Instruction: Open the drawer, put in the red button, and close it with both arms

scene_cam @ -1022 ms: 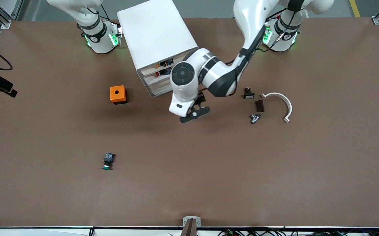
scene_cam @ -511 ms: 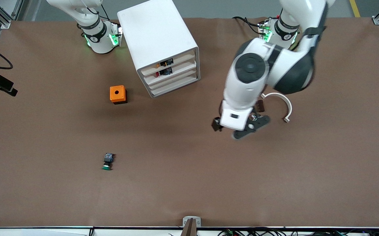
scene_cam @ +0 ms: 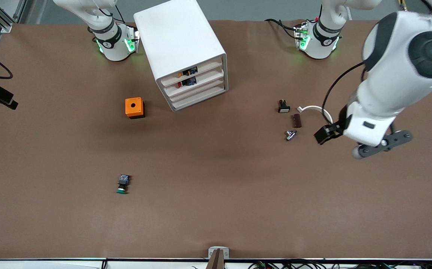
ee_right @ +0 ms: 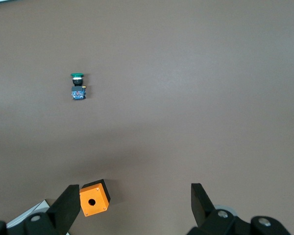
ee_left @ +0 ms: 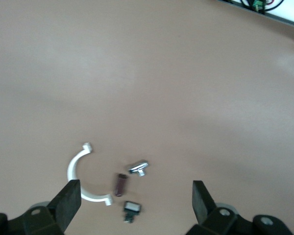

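The white cabinet [scene_cam: 178, 37] stands between the arm bases, and its four drawers [scene_cam: 197, 84] sit flush with its front. Small red, blue and orange parts [scene_cam: 186, 77] show through the upper drawer fronts; I cannot tell whether one is the red button. My left gripper [scene_cam: 328, 133] hangs high over the left arm's end of the table. In the left wrist view it [ee_left: 135, 185] is open and empty above some small parts. My right gripper [ee_right: 133, 188] is open and empty, high over the orange box [ee_right: 94, 198]. It is at the left edge of the front view.
The orange box [scene_cam: 134, 107] sits beside the cabinet. A green-capped button [scene_cam: 122, 185] lies nearer the front camera. Toward the left arm's end lie a white arc [scene_cam: 313, 108], a brown piece [scene_cam: 296, 120], a metal piece [scene_cam: 290, 134] and a black-and-white switch [scene_cam: 283, 106].
The left arm has swung away from the cabinet's front toward its own end of the table and risen, gripper open throughout. The drawer fronts are now uncovered.
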Motion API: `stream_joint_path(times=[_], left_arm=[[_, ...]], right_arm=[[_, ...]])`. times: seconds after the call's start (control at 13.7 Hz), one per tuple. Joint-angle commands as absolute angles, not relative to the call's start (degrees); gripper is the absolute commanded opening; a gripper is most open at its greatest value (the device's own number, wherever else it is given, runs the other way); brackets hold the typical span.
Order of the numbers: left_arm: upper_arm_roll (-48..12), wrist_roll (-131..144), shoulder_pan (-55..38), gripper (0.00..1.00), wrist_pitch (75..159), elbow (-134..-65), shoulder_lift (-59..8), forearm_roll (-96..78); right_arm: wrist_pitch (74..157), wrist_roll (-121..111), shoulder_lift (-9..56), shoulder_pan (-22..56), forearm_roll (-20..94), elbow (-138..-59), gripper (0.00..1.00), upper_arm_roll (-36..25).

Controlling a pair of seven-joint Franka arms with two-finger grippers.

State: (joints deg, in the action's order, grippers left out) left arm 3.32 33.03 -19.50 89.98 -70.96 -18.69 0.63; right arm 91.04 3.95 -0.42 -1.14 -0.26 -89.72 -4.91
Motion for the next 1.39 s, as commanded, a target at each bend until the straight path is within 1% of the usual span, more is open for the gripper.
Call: stream_joint_path(times=[0.0,0.22,0.44,0.8,0.88,0.95,1.1,1.31], left_arm=[[2.5,26.0,-16.4,1.00,86.5,-72.8,-14.8,1.2],[2.5,20.3,-13.5,1.00,83.3,-74.2,-11.6,1.2],[2.4,14.1,-9.4,1.00,83.2,-79.4,-6.2,0.7],[2.1,13.8,-8.9,1.00,84.3,-93.1,5.6,0.6],[1.3,13.8,-8.7,1.00,84.9,-95.1,7.4,0.6],[-0.7,13.8,-6.8,1.00,85.7,-97.4,9.4,0.6],[-5.3,13.9,-2.7,1.00,86.7,-100.0,11.4,0.7],[-5.7,13.8,-1.7,1.00,86.7,-99.9,11.8,0.7]], right_arm=[[90.5,3.3,-1.4,-2.4,-1.1,-90.3,1.00,-4.0],[90.4,3.3,-1.3,-2.4,-1.1,-90.4,1.00,-4.0],[90.4,2.1,-1.2,-2.5,-1.1,-90.6,1.00,-4.0],[90.4,2.0,-1.3,-2.3,-1.1,-90.6,1.00,-4.0],[90.4,2.0,-1.3,-2.4,-1.1,-90.6,1.00,-4.0],[90.4,2.0,-1.3,-2.3,-1.1,-90.6,1.00,-4.0],[90.4,2.0,-1.3,-2.3,-1.1,-90.6,1.00,-4.0],[90.5,2.0,-1.3,-2.3,-1.1,-90.7,1.00,-4.0]])
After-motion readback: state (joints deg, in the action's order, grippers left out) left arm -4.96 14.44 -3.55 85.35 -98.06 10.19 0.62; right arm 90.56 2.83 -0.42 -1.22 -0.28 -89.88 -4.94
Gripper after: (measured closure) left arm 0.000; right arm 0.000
